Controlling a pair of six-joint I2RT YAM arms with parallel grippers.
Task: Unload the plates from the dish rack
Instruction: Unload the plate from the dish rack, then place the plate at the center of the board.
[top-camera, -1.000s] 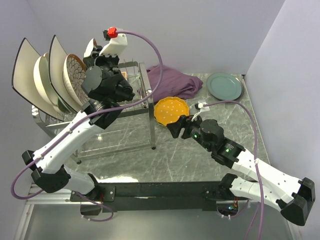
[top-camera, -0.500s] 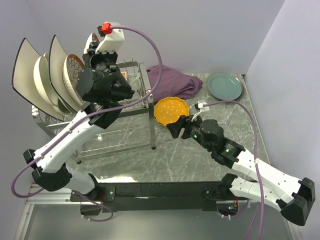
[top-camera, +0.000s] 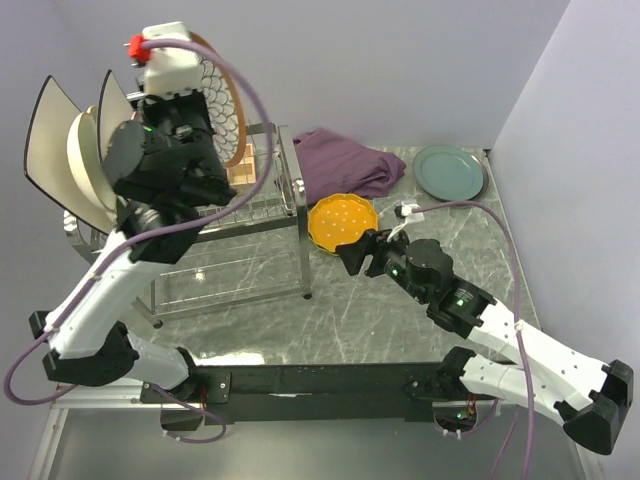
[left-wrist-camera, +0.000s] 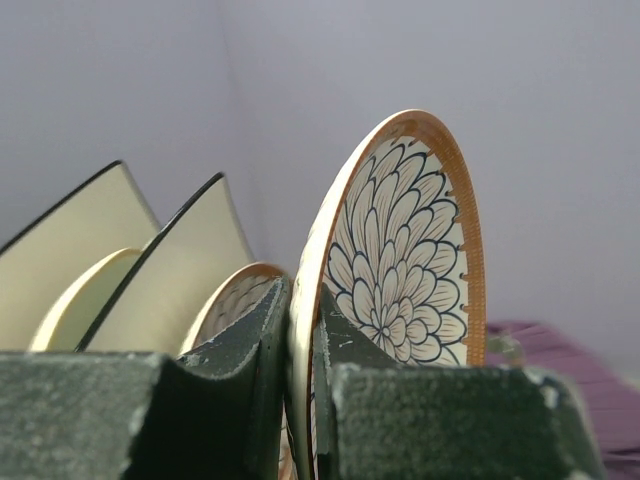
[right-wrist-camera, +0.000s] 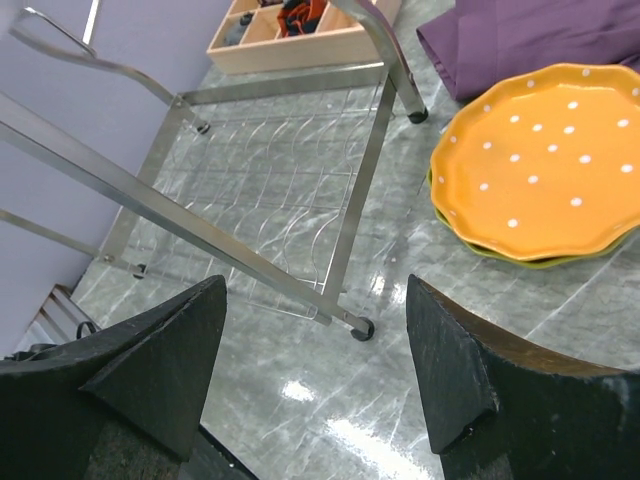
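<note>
My left gripper (top-camera: 197, 115) (left-wrist-camera: 300, 325) is shut on the rim of a brown-patterned round plate (top-camera: 218, 98) (left-wrist-camera: 410, 260) and holds it upright, high above the silver wire dish rack (top-camera: 272, 195) (right-wrist-camera: 250, 200). Two large white square plates with dark rims (top-camera: 45, 150) (left-wrist-camera: 175, 275), a round cream plate (top-camera: 85, 165) (left-wrist-camera: 75, 310) and a second patterned plate (left-wrist-camera: 228, 300) stand in the rack's left end. My right gripper (top-camera: 355, 255) (right-wrist-camera: 315, 300) is open and empty, well above the table just right of the rack. An orange dotted plate (top-camera: 343, 222) (right-wrist-camera: 545, 160) lies on a lime plate (right-wrist-camera: 500, 255).
A teal-green plate (top-camera: 450, 172) lies at the back right. A purple cloth (top-camera: 345, 165) (right-wrist-camera: 530, 35) is bunched behind the orange plate. A small wooden compartment box (right-wrist-camera: 290, 30) sits behind the rack. The walls stand close on the left and right.
My left arm has lifted the patterned plate a little higher. My right arm has hardly moved.
</note>
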